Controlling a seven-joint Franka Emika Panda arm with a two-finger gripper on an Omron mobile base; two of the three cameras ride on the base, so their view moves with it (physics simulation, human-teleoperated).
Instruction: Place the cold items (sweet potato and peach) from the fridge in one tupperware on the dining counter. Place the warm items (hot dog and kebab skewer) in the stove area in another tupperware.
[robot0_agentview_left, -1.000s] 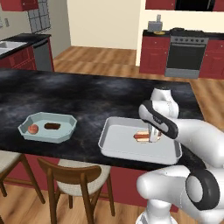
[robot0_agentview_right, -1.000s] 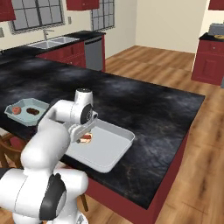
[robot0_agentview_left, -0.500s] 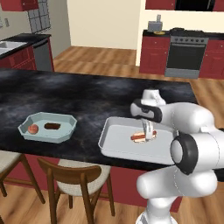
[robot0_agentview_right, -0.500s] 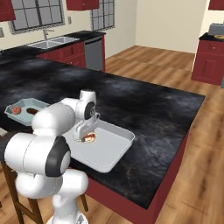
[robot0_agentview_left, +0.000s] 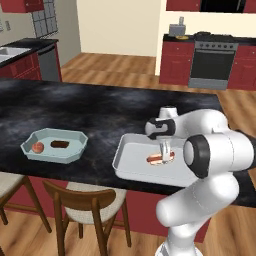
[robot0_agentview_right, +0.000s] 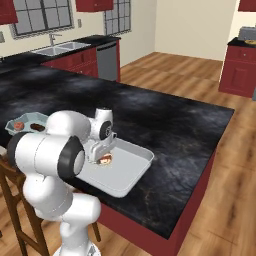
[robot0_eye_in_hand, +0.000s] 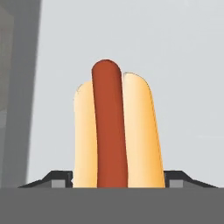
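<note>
The counter (robot0_agentview_left: 90, 112) carried two tubs, and in the nearer tray (robot0_agentview_left: 131, 161) lay the hot dog (robot0_agentview_left: 160, 159), lengthwise between my gripper (robot0_agentview_left: 164, 154) tips. The jaws stood partly apart, straddling the bun; I couldn't tell whether they pressed it. I judged it light, soft, best pinched gently across the bun's middle.

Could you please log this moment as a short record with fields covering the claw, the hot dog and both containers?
claw: claw points down over the hot dog, jaws set wide on either side of the bun
hot dog: hot dog lies in the grey tray; whether it is gripped cannot be told
grey tray: grey tray on the dark counter, near its front edge
teal container: teal container further along the counter, holds a peach and a dark brown item
</note>
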